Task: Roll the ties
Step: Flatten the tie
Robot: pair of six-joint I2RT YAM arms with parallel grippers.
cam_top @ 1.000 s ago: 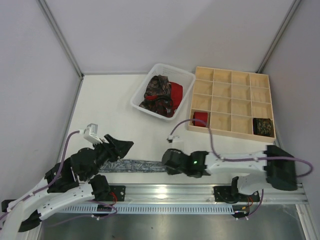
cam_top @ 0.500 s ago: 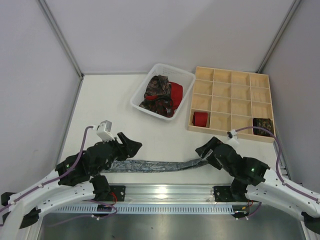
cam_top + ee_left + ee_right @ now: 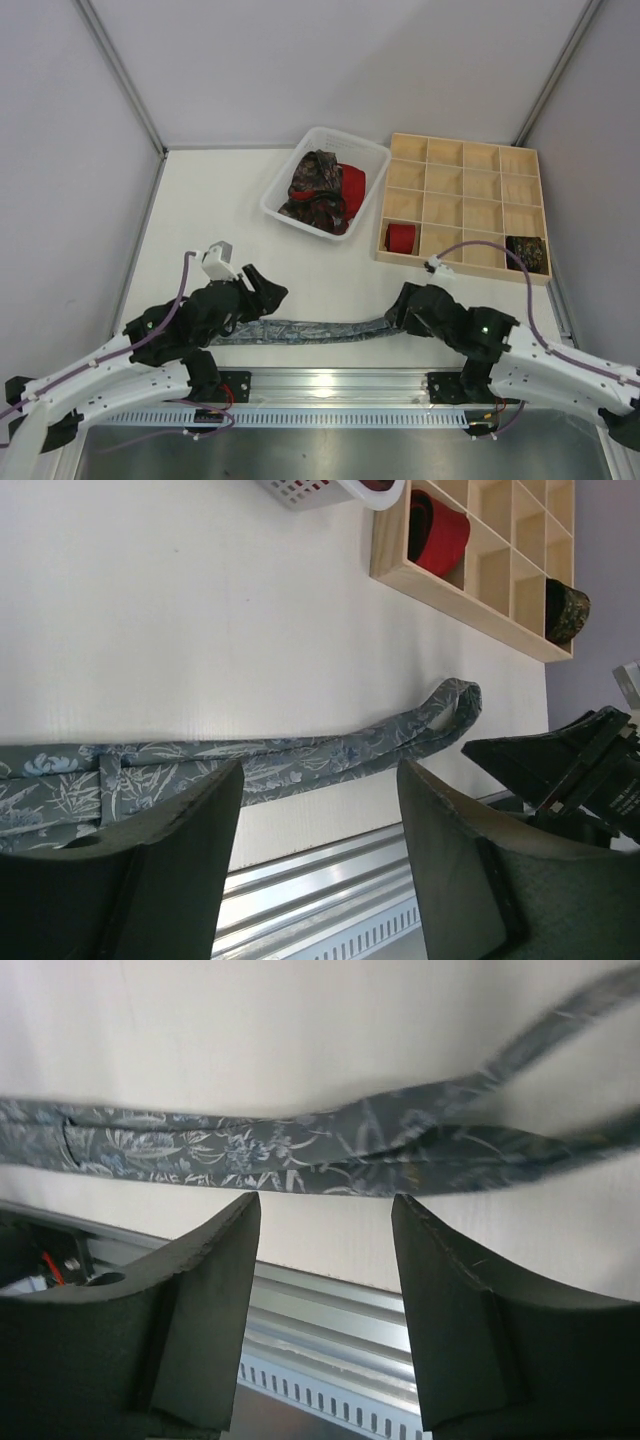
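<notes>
A grey patterned tie (image 3: 310, 331) lies stretched out flat along the table's near edge. My left gripper (image 3: 266, 291) hovers open over its left end, and in the left wrist view the tie (image 3: 250, 765) runs past my open left gripper (image 3: 320, 780). My right gripper (image 3: 398, 308) stands open at the tie's doubled right end, and the tie (image 3: 300, 1150) lies just beyond my right gripper (image 3: 325, 1210) with nothing between the jaws. A red roll (image 3: 400, 237) and a dark patterned roll (image 3: 525, 252) sit in cells of the wooden tray (image 3: 465, 160).
A white basket (image 3: 372, 155) at the back centre holds a loose brown paisley tie (image 3: 315, 190) and a red tie (image 3: 352, 185). The metal rail (image 3: 330, 385) runs along the near edge just in front of the grey tie. Grey walls close in on both sides.
My right gripper carried the tie's right end further right, drawing the tie out longer, and opened off it. My left gripper shifted a little to the right, still open.
</notes>
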